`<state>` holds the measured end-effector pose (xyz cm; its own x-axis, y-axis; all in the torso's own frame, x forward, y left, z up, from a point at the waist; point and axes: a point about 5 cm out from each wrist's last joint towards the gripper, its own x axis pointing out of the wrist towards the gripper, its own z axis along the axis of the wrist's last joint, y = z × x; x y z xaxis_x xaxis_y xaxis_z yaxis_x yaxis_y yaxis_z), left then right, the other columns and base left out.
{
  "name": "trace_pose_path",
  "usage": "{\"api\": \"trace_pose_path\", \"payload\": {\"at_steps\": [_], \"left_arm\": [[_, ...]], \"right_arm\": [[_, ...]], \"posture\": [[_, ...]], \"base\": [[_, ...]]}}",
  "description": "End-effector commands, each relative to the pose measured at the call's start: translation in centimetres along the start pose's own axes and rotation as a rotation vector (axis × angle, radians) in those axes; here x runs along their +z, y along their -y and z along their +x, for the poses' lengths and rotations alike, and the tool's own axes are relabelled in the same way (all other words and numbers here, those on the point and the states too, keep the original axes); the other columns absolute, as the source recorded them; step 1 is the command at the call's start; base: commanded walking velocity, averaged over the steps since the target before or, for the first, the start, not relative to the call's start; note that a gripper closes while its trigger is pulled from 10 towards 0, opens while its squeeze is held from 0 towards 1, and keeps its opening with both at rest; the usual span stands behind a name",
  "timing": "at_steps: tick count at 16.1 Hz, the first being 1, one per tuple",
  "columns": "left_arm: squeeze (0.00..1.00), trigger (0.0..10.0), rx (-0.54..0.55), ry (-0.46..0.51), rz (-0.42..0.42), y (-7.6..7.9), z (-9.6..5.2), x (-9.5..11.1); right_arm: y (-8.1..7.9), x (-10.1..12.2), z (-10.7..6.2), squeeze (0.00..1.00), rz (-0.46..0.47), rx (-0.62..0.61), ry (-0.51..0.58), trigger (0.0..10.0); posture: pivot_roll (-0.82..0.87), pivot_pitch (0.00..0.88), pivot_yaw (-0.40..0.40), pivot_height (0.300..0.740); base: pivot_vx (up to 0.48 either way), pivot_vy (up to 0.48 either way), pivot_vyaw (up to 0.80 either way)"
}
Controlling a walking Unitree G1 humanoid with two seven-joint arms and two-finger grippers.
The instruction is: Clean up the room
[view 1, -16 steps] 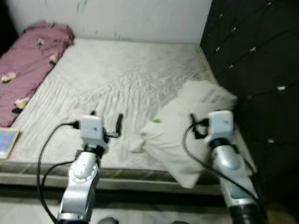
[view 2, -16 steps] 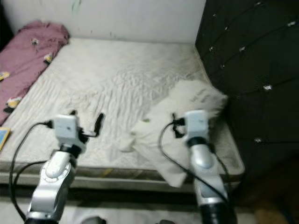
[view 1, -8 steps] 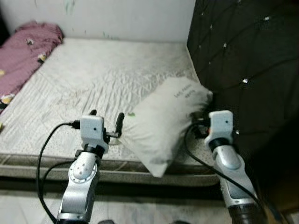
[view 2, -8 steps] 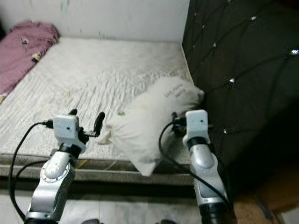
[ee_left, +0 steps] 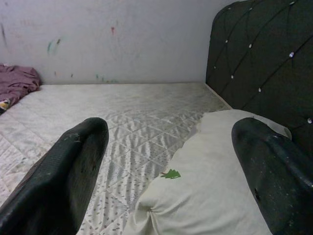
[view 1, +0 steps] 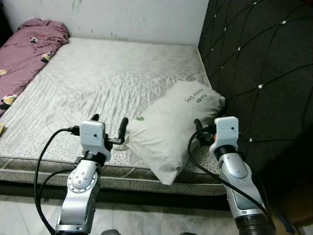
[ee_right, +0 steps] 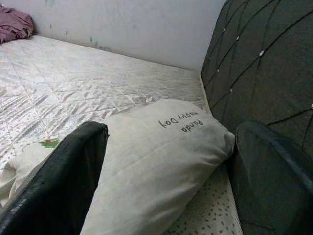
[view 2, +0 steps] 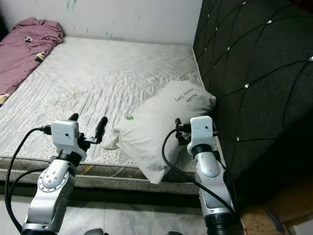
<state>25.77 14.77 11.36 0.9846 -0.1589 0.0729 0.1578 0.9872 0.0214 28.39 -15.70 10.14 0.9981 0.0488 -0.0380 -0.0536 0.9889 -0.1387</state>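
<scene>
Cream pillow (view 1: 173,128) lying slantwise on the bare quilted mattress (view 1: 98,78), at the 3 o'clock side of the bed, one end touching the dark tufted headboard (view 1: 259,63), the other hanging over the near edge. Soft, rumpled, a small green leaf mark (ee_left: 170,174) near one corner. Dark handwriting (ee_right: 182,120) on the upper end, seemingly "Panda Day", not fully legible. Crumpled maroon blanket (view 1: 27,46) with small printed figures heaped at 10 o'clock against the white wall (view 1: 137,17). Left gripper (view 1: 108,125) raised over the mattress's near edge, just beside the pillow's lower corner, jaws spread and empty. Right gripper (ee_right: 168,161) raised at the pillow's headboard side, jaws spread wide, pillow between them in the wrist view but not pinched.
</scene>
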Motion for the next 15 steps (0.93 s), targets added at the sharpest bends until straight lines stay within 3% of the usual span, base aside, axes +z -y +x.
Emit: {"api": "trace_pose_path", "payload": {"at_steps": [1,15], "left_arm": [[0.00,10.0,-0.012,0.016,-0.005,0.17,-0.07,0.30],[0.00,10.0,-0.024,0.021,-0.012,0.30,-0.07,0.37]], "right_arm": [[-0.02,0.55,0.21,0.00,-0.003,0.008,0.016,10.0],[-0.07,0.51,0.24,0.00,-0.003,0.010,0.012,10.0]], "posture": [[-0.02,0.000,-0.030,0.740],[-0.02,0.000,-0.028,0.740]], "base": [[0.255,0.000,0.00],[0.301,0.000,0.00]]}}
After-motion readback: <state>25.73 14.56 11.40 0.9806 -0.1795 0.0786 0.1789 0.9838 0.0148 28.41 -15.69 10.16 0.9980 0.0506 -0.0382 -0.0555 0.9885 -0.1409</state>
